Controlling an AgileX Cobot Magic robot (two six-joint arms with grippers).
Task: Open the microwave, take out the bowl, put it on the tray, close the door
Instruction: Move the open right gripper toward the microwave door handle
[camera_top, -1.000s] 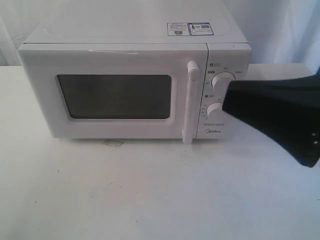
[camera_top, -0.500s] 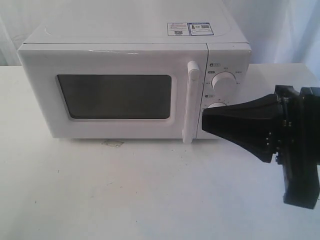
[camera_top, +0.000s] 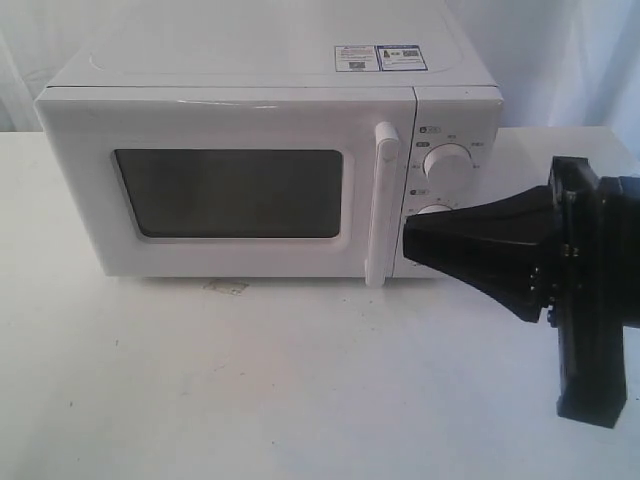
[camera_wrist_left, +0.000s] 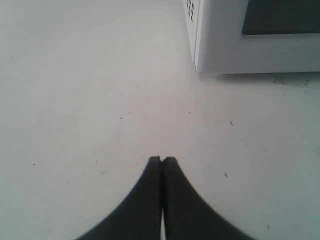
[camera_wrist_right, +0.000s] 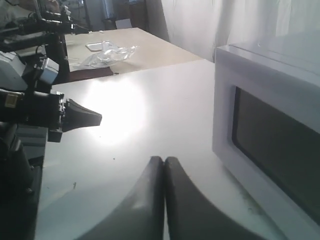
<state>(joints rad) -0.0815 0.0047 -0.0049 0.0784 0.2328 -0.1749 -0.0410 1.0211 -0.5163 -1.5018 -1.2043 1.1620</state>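
Plainly, the door (camera_top: 225, 120) is what you deal with first: it sits flush in the front of the microwave (camera_top: 250, 60), fully closed, with its vertical bar handle (camera_top: 381, 205) running along the edge next to the dial panel. Expect hard, smooth plastic that is stiff and a little slippery, and a latch that probably wants a firm tug before it lets go. Take the bar near its middle, one finger behind it and one in front, and pull along the arc of the hinge, which I judge to be on the far edge of the door from the handle. The oven looks heavy, yet on this smooth worktop (camera_top: 300, 390) it could skid towards you if you jerk. Your right claw (camera_top: 408, 238) is pressed shut, its tip just beside the lower half of the handle and covering the lower dial (camera_top: 430, 209); whether it touches anything cannot be told, and it must spread before it can take the bar. Your left claw (camera_wrist_left: 162, 160) is likewise closed and empty, hanging over bare worktop near the oven's other front corner. No bowl shows through the dark window (camera_top: 235, 192), so treat it as unseen, likely light and glossy.
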